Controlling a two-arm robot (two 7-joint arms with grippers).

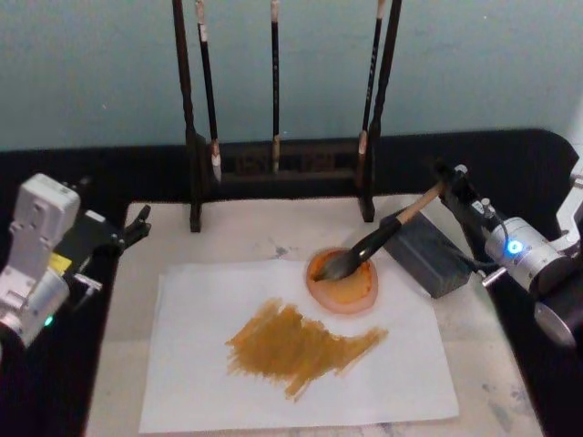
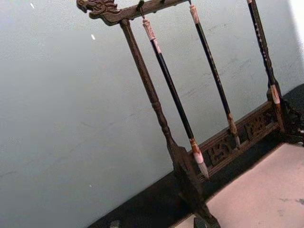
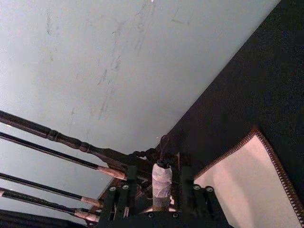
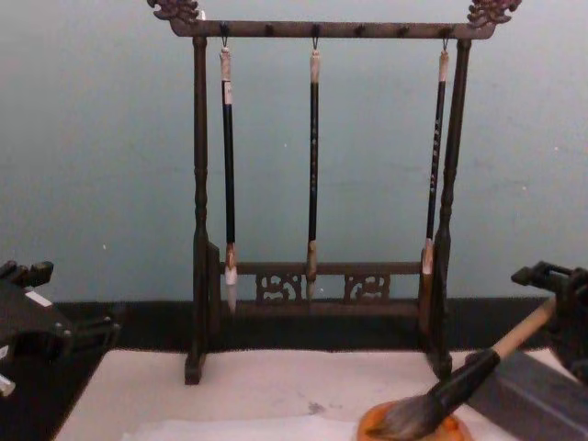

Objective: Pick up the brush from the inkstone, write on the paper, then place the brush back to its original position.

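The brush (image 1: 387, 229) lies tilted, its dark wet tuft in the round orange inkstone (image 1: 344, 289) and its wooden handle leaning over a grey block (image 1: 428, 257). My right gripper (image 1: 446, 179) is at the handle's top end. In the right wrist view its fingers (image 3: 124, 197) stand open on either side of the white-wrapped top (image 3: 161, 183), with small gaps. The chest view shows the brush (image 4: 459, 390) slanting down into the inkstone (image 4: 367, 428). The paper (image 1: 200, 364) carries a broad orange-brown smear (image 1: 301, 346). My left gripper (image 1: 138, 228) rests open at the mat's left edge.
A dark wooden rack (image 1: 273, 164) with three slim black-handled brushes (image 4: 313, 165) stands at the back of the off-white mat (image 1: 255, 232). Black cloth surrounds the mat. The grey block (image 4: 537, 395) sits right of the inkstone.
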